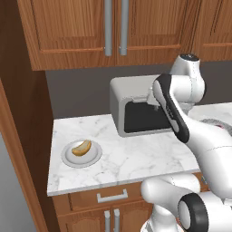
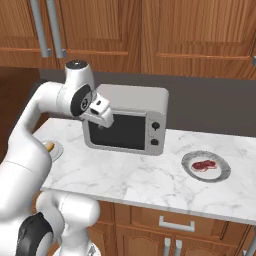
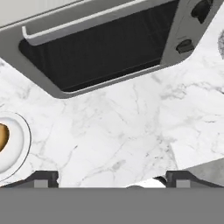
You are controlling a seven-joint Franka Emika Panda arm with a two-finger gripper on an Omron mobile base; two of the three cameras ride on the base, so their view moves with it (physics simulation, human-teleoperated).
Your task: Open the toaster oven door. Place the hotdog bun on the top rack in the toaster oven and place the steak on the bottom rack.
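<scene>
Ahead of the spread fingers, shut toaster oven door, apart.

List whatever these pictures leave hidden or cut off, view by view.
1. The racks: hidden behind the shut toaster oven door, whose dark glass shows nothing inside, in all views.
2. Hotdog bun: cut by the hand view's left edge; in the right base view the arm covers most of it.
3. Steak: in the left base view the arm hides part of its plate.
</scene>
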